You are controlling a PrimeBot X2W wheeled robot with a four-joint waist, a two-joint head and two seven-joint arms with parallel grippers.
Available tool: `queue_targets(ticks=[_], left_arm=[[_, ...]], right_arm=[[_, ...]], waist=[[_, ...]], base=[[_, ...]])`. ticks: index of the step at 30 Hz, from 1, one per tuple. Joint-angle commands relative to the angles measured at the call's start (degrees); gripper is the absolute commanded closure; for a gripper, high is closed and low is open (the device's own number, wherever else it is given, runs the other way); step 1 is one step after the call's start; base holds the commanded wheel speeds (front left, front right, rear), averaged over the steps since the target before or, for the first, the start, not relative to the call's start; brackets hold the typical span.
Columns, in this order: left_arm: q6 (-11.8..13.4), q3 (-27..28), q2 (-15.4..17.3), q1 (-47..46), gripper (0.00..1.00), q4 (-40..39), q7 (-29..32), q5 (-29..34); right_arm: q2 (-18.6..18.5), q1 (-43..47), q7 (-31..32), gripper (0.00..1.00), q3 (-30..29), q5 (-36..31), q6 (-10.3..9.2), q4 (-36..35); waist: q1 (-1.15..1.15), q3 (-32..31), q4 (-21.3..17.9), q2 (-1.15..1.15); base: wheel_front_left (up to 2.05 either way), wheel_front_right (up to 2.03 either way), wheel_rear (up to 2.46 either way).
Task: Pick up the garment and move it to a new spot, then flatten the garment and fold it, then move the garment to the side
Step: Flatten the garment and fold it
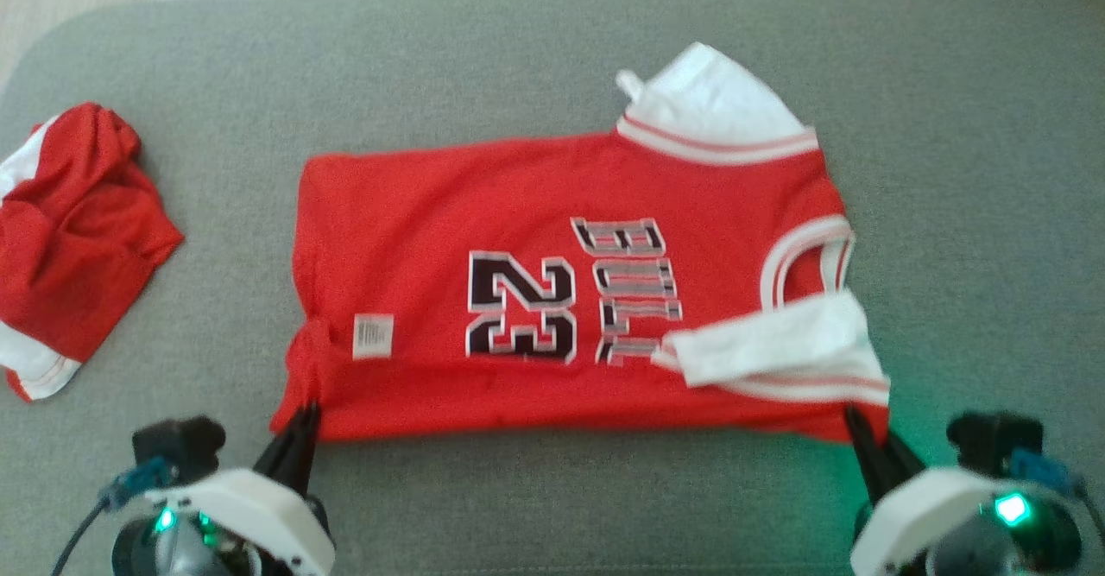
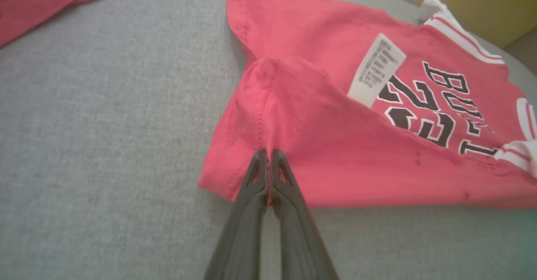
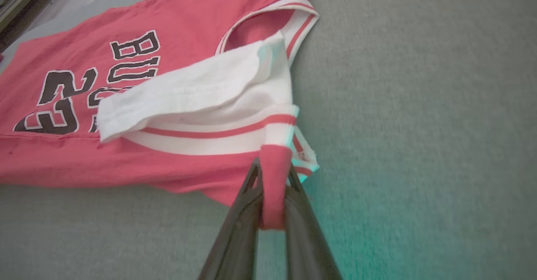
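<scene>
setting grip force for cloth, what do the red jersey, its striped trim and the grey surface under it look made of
Red jersey: thin matte knit, probably synthetic; it bunches softly at the stitched hem.
Striped trim: thicker band, seemingly ribbed knit, holding its edge.
Grey surface: matte woven upholstery, going by its heathered grain.

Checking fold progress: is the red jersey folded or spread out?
Partly folded: the jersey lies flat on the grey cushion, number showing. Left hand and right hand each pinch a near corner.
</scene>
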Motion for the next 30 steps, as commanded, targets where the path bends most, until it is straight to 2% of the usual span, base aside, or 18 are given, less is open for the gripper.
queue_targets(ticks=[1,4,5,6,7,8,13,16,17,21,24,30], left_arm=[[0.7,2.6,1.7,-0.6,1.0,-2.2,0.3,-0.4],[2.2,3.0,2.1,1.7,1.0,-4.1,2.4,-1.2],[2.5,3.0,2.2,2.3,1.0,-4.6,2.9,-1.3],[2.7,2.8,2.2,2.7,0.8,-4.9,3.3,-1.3],[3.0,2.5,2.3,3.2,0.32,-4.8,4.1,-1.4],[3.2,2.3,2.2,3.5,0.0,-4.8,4.7,-1.5],[5.1,2.2,1.4,4.0,0.0,-6.0,2.1,0.2],[6.8,2.7,0.8,3.2,0.0,-8.7,-3.1,3.4],[7.4,3.0,0.3,2.4,0.0,-10.8,-6.7,5.0],[8.7,3.7,0.1,1.6,0.0,-14.9,-11.8,7.9],[9.5,3.7,0.6,1.5,0.0,-17.0,-12.8,9.8],[10.7,2.8,1.4,2.1,0.0,-16.8,-10.9,11.1]], right_arm=[[-0.3,0.4,0.4,1.0,1.0,0.5,0.42,-2.7],[-0.3,2.8,1.4,1.0,1.6,1.3,0.42,-5.4],[-0.3,3.2,1.7,0.78,1.8,1.5,0.42,-5.8],[-0.3,3.5,1.9,0.36,1.8,1.6,0.42,-6.0],[-0.3,3.5,2.1,0.0,2.0,1.6,0.42,-6.2],[-0.3,3.5,2.1,0.0,2.3,1.6,0.42,-6.2],[-0.3,1.5,-2.9,0.0,3.2,-1.0,0.42,-8.9],[-0.3,-0.2,-7.9,0.0,3.9,-2.4,0.42,-11.6],[-0.3,-1.3,-10.4,0.0,4.2,-3.6,0.42,-13.3],[-0.3,-2.9,-12.6,0.0,5.0,-5.2,0.42,-16.0],[-0.3,-3.4,-12.6,0.0,5.2,-6.0,0.42,-17.1],[-0.3,-2.9,-12.2,0.0,4.4,-5.3,0.42,-17.2]], waist=[[0.0,-0.6,-0.2,0.0],[0.0,-1.1,-0.7,0.0],[0.0,-1.3,-0.9,0.0],[0.0,-1.4,-1.0,0.0],[0.0,-1.5,-1.0,0.0],[0.0,-1.6,-1.1,0.0],[0.0,-2.8,-0.9,0.0],[0.0,-3.6,-0.8,0.0],[0.0,-4.3,-0.8,0.0],[0.0,-5.2,-1.0,0.0],[0.0,-5.8,-1.0,0.0],[0.0,-6.0,-1.0,0.0]], base=[[0.0,0.0,0.0],[0.0,0.0,0.0],[0.0,0.0,0.0],[0.0,0.0,0.0],[0.0,0.0,0.0],[0.0,0.0,0.0],[0.0,0.0,0.0],[0.0,0.0,0.0],[0.0,0.0,0.0],[0.0,0.0,0.0],[0.0,0.0,0.0],[0.0,0.0,0.0]])
